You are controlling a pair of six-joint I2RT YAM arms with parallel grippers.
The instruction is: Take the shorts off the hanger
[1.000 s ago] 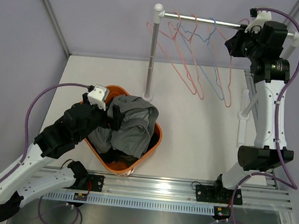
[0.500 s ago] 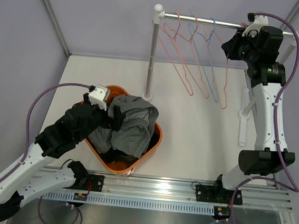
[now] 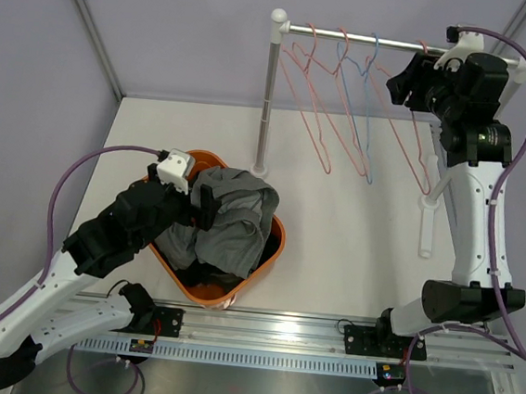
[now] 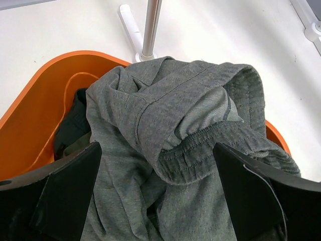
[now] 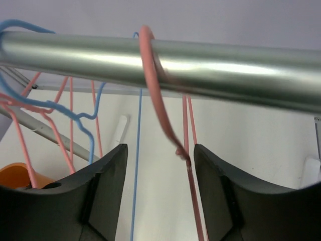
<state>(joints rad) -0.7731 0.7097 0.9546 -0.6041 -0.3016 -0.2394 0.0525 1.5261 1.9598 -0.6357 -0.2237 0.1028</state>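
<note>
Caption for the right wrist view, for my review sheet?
Right gripper open just below the metal rail, a bare pink hanger hooked over the rail between its fingers, a blue hanger alongside.

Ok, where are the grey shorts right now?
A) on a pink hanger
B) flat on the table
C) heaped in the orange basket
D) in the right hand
C: the grey shorts lie bunched up inside the orange basket.

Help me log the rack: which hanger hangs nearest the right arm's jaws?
The pink hanger at the right end of the rail: its hook shows between those jaws; the blue hanger and other pink ones hang left.
</note>
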